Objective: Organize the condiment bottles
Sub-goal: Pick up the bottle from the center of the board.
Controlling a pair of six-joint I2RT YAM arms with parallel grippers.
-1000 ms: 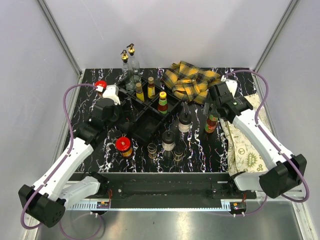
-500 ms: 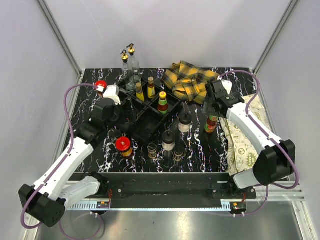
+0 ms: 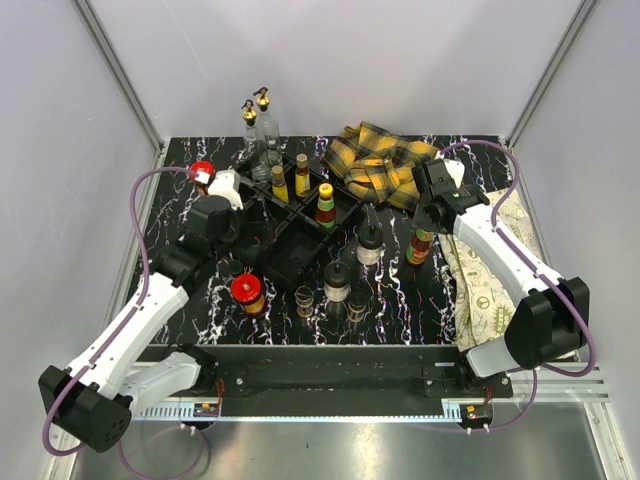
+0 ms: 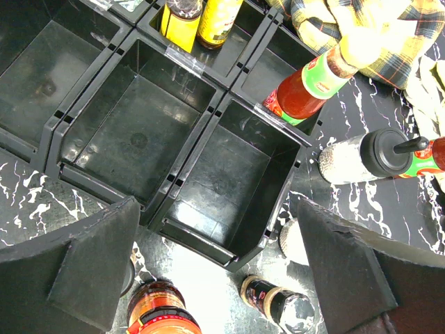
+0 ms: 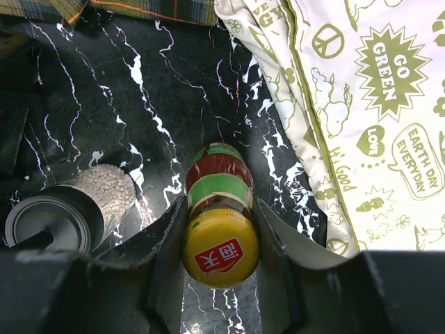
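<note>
Fingers of your right gripper [image 3: 427, 226] come down over the yellow-capped sauce bottle [image 3: 420, 250]. It stands upright on the marbled table [image 3: 400, 300], right of the black divided tray [image 3: 290, 258] and just in front of the plaid cloth [image 3: 380, 160]. Your left gripper [image 3: 248, 226] hangs over the tray's near compartments.

From the left wrist, its fingers [image 4: 94, 268] are spread wide with nothing between them. Two bare compartments lie below, and a red-lidded jar [image 4: 161, 313] stands just outside the tray's near wall.

From the right wrist, both fingers [image 5: 169, 243] press against the bottle just under its yellow cap, so you have it pinched at the neck. A black-capped shaker [image 5: 104, 191] stands near on one side, and a printed cloth [image 5: 361, 104] lies on the other.

Expect a rigid little bottle, probably glass and full, so bottom-heavy and breakable. The cap's underside gives the pads a ledge, which makes the neck a sound place to hold. The smooth neck could slip, though, so lift straight and slow, let it hang plumb, and keep it clear of the shaker.
</note>
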